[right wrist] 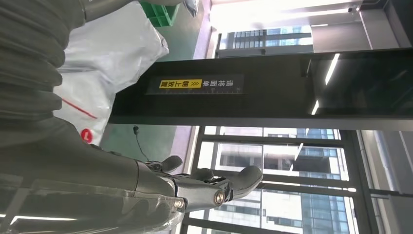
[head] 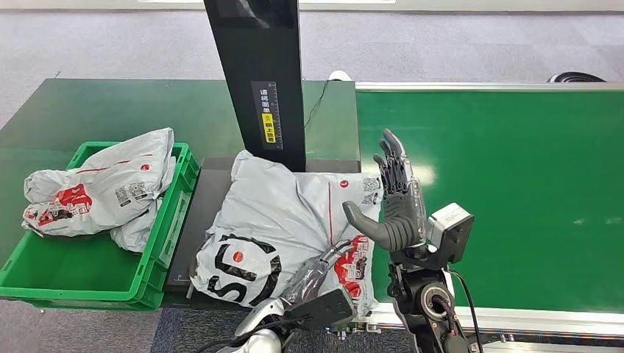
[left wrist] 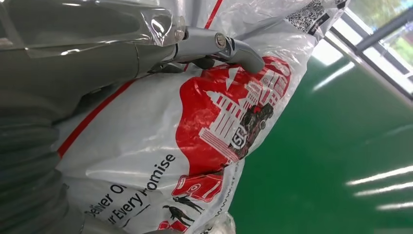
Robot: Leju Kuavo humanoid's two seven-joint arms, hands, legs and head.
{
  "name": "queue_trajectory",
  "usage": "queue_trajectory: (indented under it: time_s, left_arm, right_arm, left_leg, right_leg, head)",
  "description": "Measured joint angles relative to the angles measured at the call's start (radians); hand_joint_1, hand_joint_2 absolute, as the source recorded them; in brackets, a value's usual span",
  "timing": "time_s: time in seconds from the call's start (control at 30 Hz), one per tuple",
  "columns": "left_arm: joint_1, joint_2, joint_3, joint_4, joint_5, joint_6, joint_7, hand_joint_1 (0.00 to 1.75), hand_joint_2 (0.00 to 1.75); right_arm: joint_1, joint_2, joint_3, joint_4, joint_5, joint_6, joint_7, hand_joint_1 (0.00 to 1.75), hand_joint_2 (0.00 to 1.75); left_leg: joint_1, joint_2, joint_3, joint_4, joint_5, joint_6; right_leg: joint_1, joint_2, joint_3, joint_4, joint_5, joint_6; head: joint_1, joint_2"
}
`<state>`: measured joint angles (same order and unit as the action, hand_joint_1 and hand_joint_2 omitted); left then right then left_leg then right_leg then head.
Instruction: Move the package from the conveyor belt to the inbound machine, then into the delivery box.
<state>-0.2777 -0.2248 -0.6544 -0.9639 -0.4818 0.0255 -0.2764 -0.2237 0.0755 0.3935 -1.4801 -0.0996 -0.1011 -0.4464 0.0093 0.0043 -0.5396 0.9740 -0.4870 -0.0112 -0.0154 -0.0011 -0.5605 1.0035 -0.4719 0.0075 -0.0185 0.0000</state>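
The package [head: 283, 228], a grey bag printed red and black, lies on the dark plate of the inbound machine [head: 213, 213], its right edge lapping the conveyor belt [head: 515, 184]. The left hand [head: 313, 276] rests on its near corner; whether its fingers [left wrist: 238, 51] grip the film cannot be told. The right hand [head: 394, 206] stands upright just beside the bag, fingers spread, holding nothing. Judgement: gather the slack film firmly before lifting. The machine's black post [head: 257, 81] stands close behind. The green delivery box [head: 88, 272], left, already holds another parcel [head: 99, 191]; lift over its rim.
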Motion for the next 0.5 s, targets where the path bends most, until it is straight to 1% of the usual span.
queue_trajectory:
  time_s: [0.13, 0.37, 0.4, 0.43, 0.5]
  left_arm:
    - [-0.023, -0.005, -0.028, 0.054, 0.003, -0.008, -0.005, 0.00, 1.75]
    - [-0.040, -0.015, -0.039, 0.089, 0.011, -0.013, -0.008, 0.00, 1.75]
    - [-0.041, -0.015, -0.040, 0.092, 0.011, -0.013, -0.009, 0.06, 1.75]
    - [-0.042, -0.015, -0.040, 0.093, 0.011, -0.014, -0.009, 0.25, 1.75]
    - [-0.043, -0.015, -0.040, 0.096, 0.011, -0.014, -0.009, 0.93, 1.75]
  right_arm:
    - [-0.002, 0.003, -0.002, 0.000, 0.000, -0.005, 0.002, 0.00, 1.75]
    - [-0.003, 0.005, -0.003, 0.000, 0.000, -0.009, 0.004, 0.00, 1.75]
    - [-0.003, 0.005, -0.003, 0.000, 0.001, -0.009, 0.004, 0.00, 1.75]
    - [-0.003, 0.005, -0.004, 0.000, 0.001, -0.010, 0.004, 0.00, 1.75]
    - [-0.002, 0.005, -0.004, -0.001, 0.001, -0.010, 0.004, 0.00, 1.75]
  left_leg:
    - [0.000, -0.001, 0.001, 0.000, 0.000, 0.000]
    - [0.000, -0.003, 0.003, 0.000, 0.000, 0.000]
    - [0.000, -0.003, 0.003, 0.000, 0.000, 0.000]
    - [0.000, -0.003, 0.004, 0.000, 0.000, 0.000]
    - [0.000, -0.003, 0.004, 0.000, 0.000, 0.000]
  right_leg:
    - [0.000, -0.001, 0.002, 0.000, 0.000, 0.000]
    - [0.000, -0.004, 0.005, 0.000, 0.000, 0.000]
    - [0.000, -0.004, 0.005, 0.000, 0.000, 0.000]
    - [0.000, -0.004, 0.006, 0.000, 0.000, 0.000]
    - [0.000, -0.004, 0.006, 0.000, 0.000, 0.000]
  head:
    - [0.000, 0.000]
    - [0.000, 0.000]
    - [0.000, 0.000]
    - [0.000, 0.000]
    - [0.000, 0.000]
